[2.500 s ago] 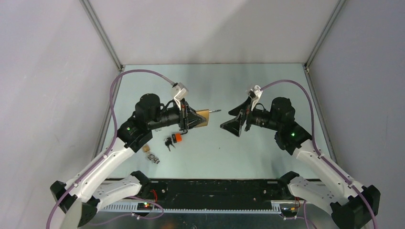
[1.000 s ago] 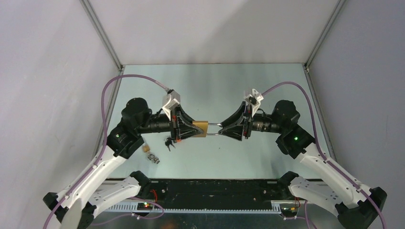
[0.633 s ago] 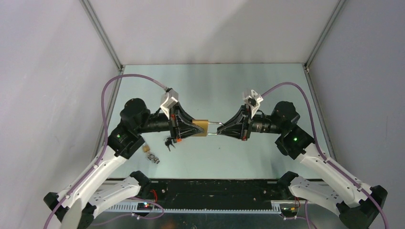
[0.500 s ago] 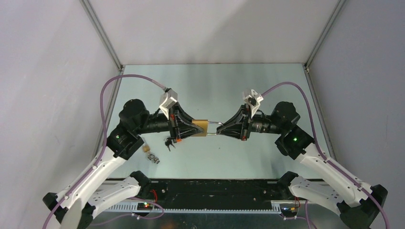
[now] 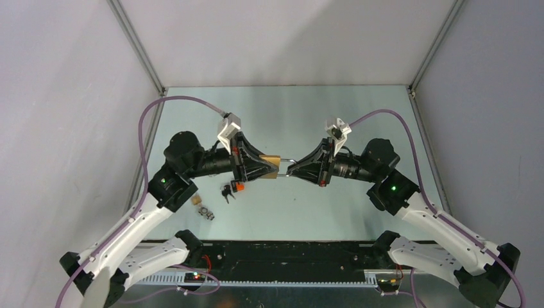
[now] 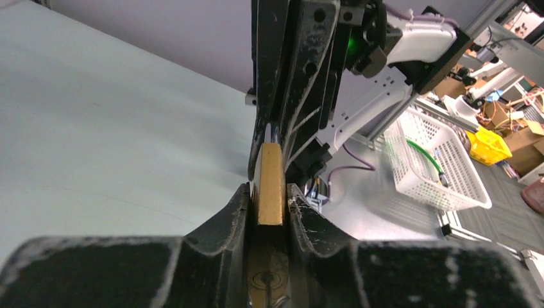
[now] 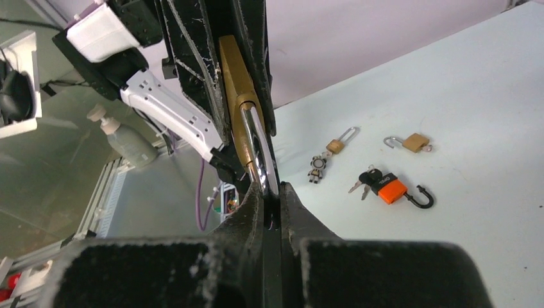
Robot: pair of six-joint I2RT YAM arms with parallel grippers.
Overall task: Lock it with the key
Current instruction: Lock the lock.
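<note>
While your left end effector is clenched on the brass padlock, held up over the worktop, and the right end effector pinches its shackle, I think you should press straight along the shackle, without twisting. The marking on the orange padlock is too small to read.

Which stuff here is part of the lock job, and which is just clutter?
In use: brass padlock, body in the left gripper, shackle pinched by the right gripper.

Lying on the table: orange padlock, black-headed keys beside it (untouched, maybe needed later), two small brass padlocks, small figure charm.
</note>
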